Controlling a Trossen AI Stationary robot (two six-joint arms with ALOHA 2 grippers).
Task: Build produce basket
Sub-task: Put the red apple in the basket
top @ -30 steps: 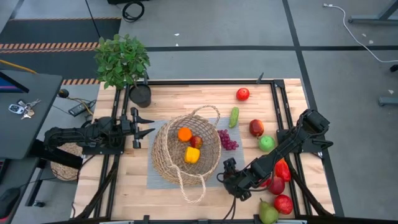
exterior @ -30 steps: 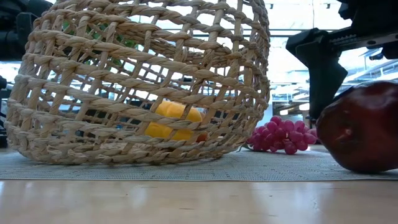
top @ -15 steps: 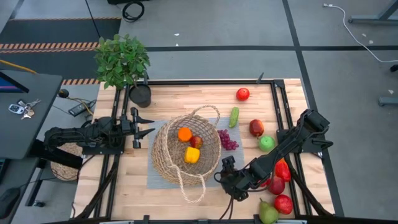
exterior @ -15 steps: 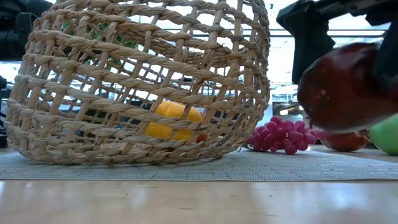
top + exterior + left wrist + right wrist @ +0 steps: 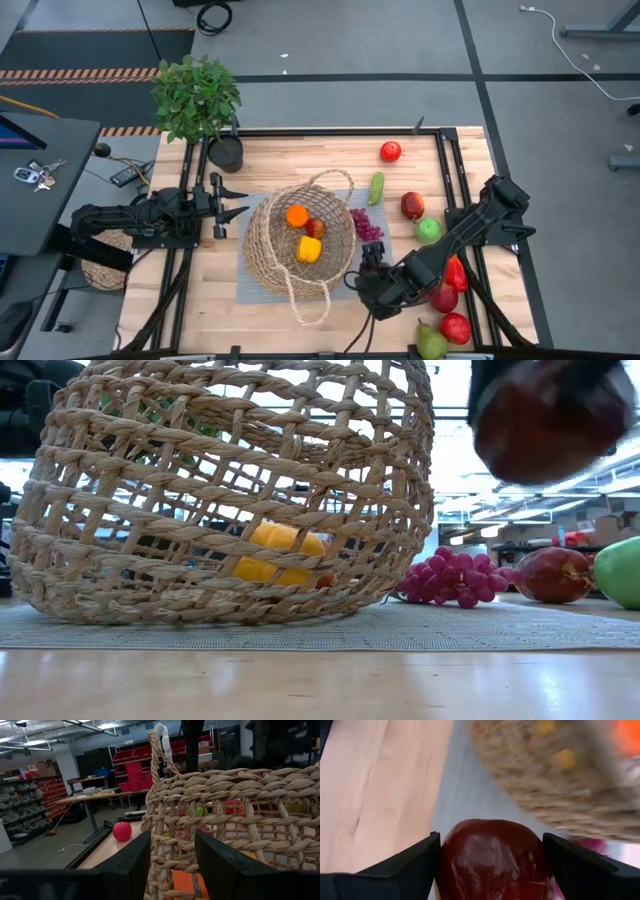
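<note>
High view: the basket (image 5: 300, 243) lies near the middle of the frame on a grey mat (image 5: 258, 290), with an orange (image 5: 297, 215), a red apple (image 5: 316, 228) and a yellow pepper (image 5: 309, 249) inside it. Just right of the basket's lower rim, the right gripper (image 5: 372, 283) grasps a dark red fruit (image 5: 492, 857); the right wrist view shows that fruit wedged between both dark fingers (image 5: 412, 865), above the mat and beside the wicker. Low view has the same fruit (image 5: 545, 415) raised in the upper right of the frame, clear of the table, with purple grapes (image 5: 452, 577) on the mat below. More produce sits at the right of the high view: a red tomato-like fruit (image 5: 390, 151), a green cucumber (image 5: 376, 187), a green apple (image 5: 428, 230), a pear (image 5: 431, 343) and red fruit (image 5: 455, 327) at the lower right. The left gripper (image 5: 230, 202) waits at the left, jaws released, pointing toward the basket. A potted plant (image 5: 197, 97) stands in the upper left.
</note>
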